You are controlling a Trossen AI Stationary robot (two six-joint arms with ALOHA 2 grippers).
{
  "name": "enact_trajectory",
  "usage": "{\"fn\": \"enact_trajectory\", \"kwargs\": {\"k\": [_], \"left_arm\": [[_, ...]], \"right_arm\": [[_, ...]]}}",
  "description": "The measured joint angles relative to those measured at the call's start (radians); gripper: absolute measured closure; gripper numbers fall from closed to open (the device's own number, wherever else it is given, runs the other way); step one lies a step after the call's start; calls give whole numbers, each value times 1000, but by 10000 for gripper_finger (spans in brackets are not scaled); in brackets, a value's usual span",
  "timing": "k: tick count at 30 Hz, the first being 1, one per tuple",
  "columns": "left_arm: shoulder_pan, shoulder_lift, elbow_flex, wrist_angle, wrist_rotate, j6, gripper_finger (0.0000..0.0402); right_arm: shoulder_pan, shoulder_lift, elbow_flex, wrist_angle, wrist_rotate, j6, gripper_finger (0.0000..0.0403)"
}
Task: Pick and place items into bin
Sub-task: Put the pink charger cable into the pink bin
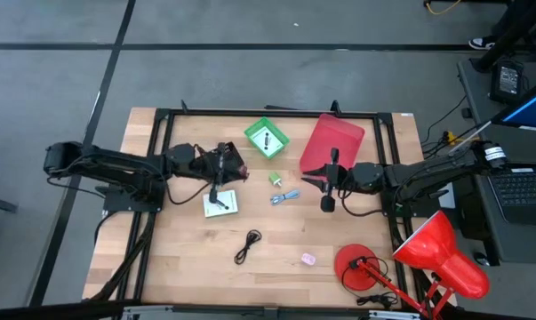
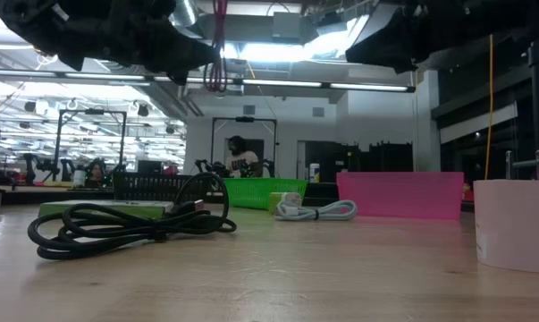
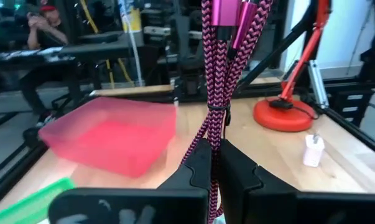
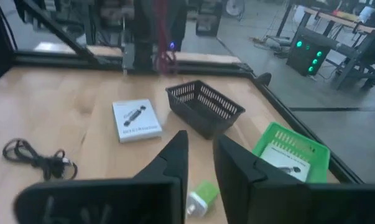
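Note:
My left gripper is shut on a bundled red braided cable and hovers above the table left of centre, beside a black basket. My right gripper is open with nothing between its fingers and hovers in front of the pink-red bin. Lying flat on the table are a white card, a black cable, a green-white piece, a blue-grey piece and a pink piece. A second card lies in the green bin. My left gripper pinches the red cable bundle between its two fingers, on several strands just below the tie around it. The fingers lie level, coming from the table's left, across the bundle. The bundle stands upright, plugs on top, and is lifted clear of the table.
A red desk lamp stands at the near right corner with its round base on the table. A black frame runs around the table top. Bare wood lies between the black cable and the near edge.

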Motion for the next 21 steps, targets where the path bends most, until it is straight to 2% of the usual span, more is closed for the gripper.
{"fn": "enact_trajectory", "kwargs": {"k": [5, 10, 16, 21], "left_arm": [[-11, 100, 0, 108, -31, 0, 396], [-11, 181, 3, 211, -32, -8, 396], [-22, 256, 60, 211, -32, -26, 396], [-41, 332, 120, 211, -30, 4, 396]], "right_arm": [[0, 88, 0, 149, 0, -7, 311], [-3, 209, 0, 365, -1, -96, 271], [-34, 310, 0, 528, -3, -114, 217], [-68, 364, 9, 591, -101, -114, 192]]}}
